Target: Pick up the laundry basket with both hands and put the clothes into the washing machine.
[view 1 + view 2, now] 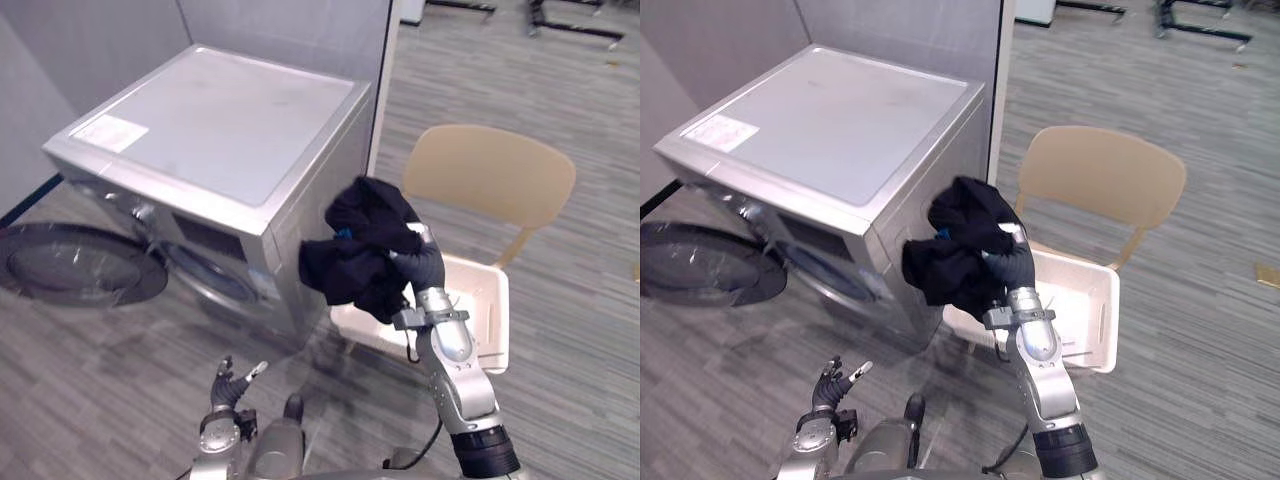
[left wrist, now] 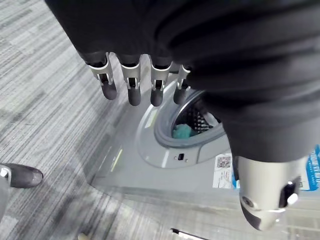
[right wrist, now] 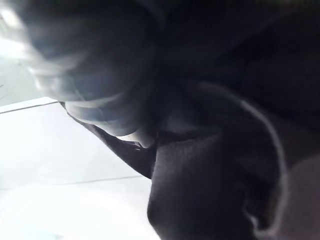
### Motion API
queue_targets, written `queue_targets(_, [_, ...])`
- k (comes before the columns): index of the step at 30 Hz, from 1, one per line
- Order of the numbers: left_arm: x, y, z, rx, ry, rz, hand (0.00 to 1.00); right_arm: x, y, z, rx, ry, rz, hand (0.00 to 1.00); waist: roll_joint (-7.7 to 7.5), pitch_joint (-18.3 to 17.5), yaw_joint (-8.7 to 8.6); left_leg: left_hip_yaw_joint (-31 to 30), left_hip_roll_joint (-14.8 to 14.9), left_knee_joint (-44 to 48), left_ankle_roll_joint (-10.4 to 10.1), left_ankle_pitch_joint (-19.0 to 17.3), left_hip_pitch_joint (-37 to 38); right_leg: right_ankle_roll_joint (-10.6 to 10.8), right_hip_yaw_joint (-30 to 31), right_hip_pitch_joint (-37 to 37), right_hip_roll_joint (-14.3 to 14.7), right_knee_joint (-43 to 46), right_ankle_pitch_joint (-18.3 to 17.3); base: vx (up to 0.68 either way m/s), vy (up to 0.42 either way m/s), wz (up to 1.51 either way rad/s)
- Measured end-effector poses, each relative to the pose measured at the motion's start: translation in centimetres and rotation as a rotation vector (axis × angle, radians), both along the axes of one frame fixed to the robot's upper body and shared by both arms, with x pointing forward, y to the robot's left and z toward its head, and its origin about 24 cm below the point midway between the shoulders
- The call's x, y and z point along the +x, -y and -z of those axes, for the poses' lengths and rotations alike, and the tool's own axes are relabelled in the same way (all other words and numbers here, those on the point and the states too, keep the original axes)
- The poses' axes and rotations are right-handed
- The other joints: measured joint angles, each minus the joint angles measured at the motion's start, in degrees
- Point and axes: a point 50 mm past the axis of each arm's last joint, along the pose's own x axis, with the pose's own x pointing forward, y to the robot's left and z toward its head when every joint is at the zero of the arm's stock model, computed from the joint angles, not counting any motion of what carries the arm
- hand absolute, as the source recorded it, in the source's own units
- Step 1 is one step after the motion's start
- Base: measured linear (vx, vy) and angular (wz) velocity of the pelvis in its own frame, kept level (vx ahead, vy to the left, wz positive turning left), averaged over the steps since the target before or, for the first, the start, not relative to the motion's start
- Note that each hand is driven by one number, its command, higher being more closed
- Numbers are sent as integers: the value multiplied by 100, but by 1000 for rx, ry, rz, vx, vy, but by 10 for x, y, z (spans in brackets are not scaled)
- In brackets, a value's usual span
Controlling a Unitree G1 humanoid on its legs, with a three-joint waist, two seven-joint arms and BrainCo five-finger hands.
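Soft, light, floppy dark clothes [image 1: 360,255] sit bunched in the right hand [image 1: 420,268]'s curled fingers by the washing machine [image 1: 220,130]'s front corner, so grab mid-wad; left hand [image 1: 231,388] fingers loose, empty.

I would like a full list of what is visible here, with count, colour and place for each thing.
washer: one, silver, at left
door: one, round, open, low at left
cloth: one, teal, inside the washer
chair: one, beige, right of the washer
basket: one, white, before the chair's back
clothes: one bundle, dark, lifted beside the washer
right hand: closed on the clothes
left hand: open, low, holding nothing
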Motion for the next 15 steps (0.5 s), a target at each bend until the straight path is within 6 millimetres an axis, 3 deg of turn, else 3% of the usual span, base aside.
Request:
queue_targets(1, [0, 10, -2, -24, 12, 8, 0, 0, 2, 1, -15, -2, 4, 100, 226, 4, -43, -247, 130, -46, -18, 141, -82, -80, -232, 8, 189, 26, 46, -445, -285, 75])
queue_targets(2, [3, 18, -10, -41, 55, 37, 0, 0, 7, 3, -36, -10, 20, 100, 357, 0, -142, -243, 296, -395, 15, 112, -83, -247, -528, -32, 337, 37, 101, -392, -233, 130])
queue_targets(3, [9, 22, -17, -42, 93, 64, 0, 1, 11, 3, -50, -10, 31, 100, 353, 16, -209, 87, 453, -712, 388, -283, -93, -475, -881, -37, 288, -150, 238, -446, -235, 133])
queue_targets(5, [20, 27, -34, -41, 175, 95, 0, 5, 20, 3, -70, -13, 59, 100, 260, 48, -221, 687, 443, -511, 327, -219, -182, -665, -1258, -81, 132, -406, 494, -318, -158, 110])
queue_targets(8, [33, 31, -63, -31, 318, 143, 0, 6, 23, 3, -82, -21, 70, 100, 330, 0, -216, 921, 351, 795, 337, -271, -51, -774, -1691, -184, 30, -822, 979, -219, -95, 79])
queue_targets(9, [36, 33, -68, -22, 347, 161, 0, 7, 23, 5, -85, -27, 65, 100, 368, -24, -241, 938, 385, 1044, 387, -351, 34, -772, -1790, -185, 29, -899, 1038, -193, 14, 84])
queue_targets(10, [45, 38, -75, 4, 389, 218, 0, 9, 23, 11, -97, -53, 54, 100, 367, -41, -345, 951, 400, 1224, 399, -742, 347, -746, -2029, -157, -42, -1029, 1152, -165, 66, 93])
queue_targets(11, [52, 44, -81, 11, 420, 280, 0, 10, 24, 16, -109, -74, 44, 100, 396, -83, -385, 993, 380, 943, 377, -805, 687, -682, -2175, -153, -100, -1130, 1247, -154, 80, 97])
queue_targets(12, [55, 49, -84, 8, 436, 311, 0, 10, 24, 19, -116, -85, 34, 100, 384, -111, -424, 1025, 367, 610, 363, -788, 882, -631, -2269, -155, -106, -1221, 1321, -122, 105, 94])
queue_targets(13, [61, 61, -92, 4, 478, 380, 0, 11, 24, 22, -122, -102, 15, 100, 537, -239, -492, 970, 340, -438, 101, -598, 1249, -538, -2498, -161, -69, -1392, 1478, -102, 137, 93])
queue_targets(14, [67, 72, -99, 1, 516, 447, 0, 11, 23, 24, -105, -113, -9, 100, 599, -294, -503, 870, 342, -1021, -9, -498, 1432, -437, -2682, -182, -46, -1471, 1558, -90, 160, 89])
queue_targets(15, [70, 78, -103, 0, 537, 480, 0, 12, 23, 26, -97, -121, -24, 100, 605, -307, -492, 785, 356, -1233, -17, -475, 1473, -403, -2765, -184, -46, -1478, 1589, -86, 177, 63])
